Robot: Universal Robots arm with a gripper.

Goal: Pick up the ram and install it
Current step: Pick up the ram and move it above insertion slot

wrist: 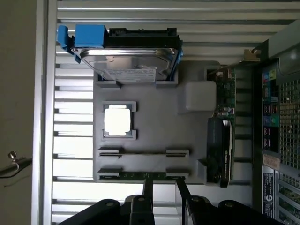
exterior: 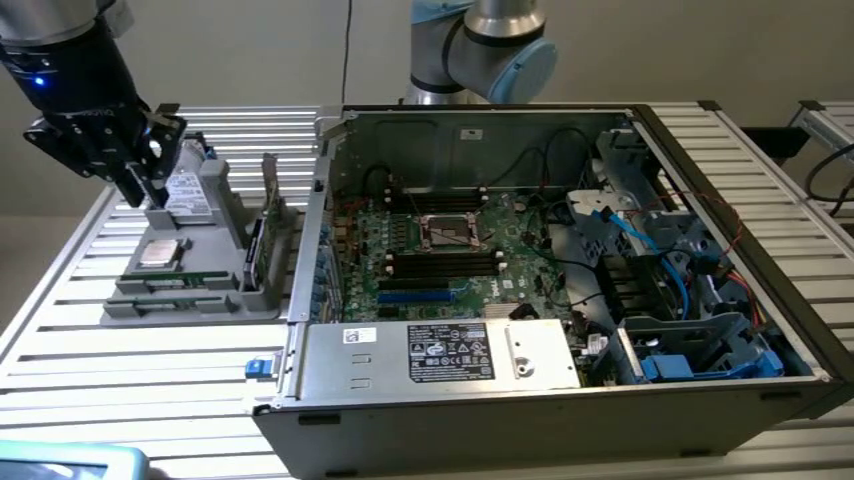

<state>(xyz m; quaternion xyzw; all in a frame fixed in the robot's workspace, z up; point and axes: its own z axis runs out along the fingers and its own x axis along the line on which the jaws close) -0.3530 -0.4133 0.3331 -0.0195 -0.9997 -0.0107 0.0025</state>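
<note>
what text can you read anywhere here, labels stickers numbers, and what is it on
No text here is legible.
power supply label: print too small to read
white sticker beside it: blurred
hard drive label: blurred
case wall sticker: too small to read

1. One open computer case (exterior: 400, 140), with one motherboard (exterior: 527, 270) inside
2. One grey parts tray (wrist: 159, 126)
3. One hard drive (wrist: 131, 58)
4. One silver processor (wrist: 116, 120)
5. One ram (wrist: 140, 175)
6. One green card (wrist: 226, 96) with a bracket
7. One gripper (wrist: 163, 186), with two fingers (wrist: 147, 190)
</note>
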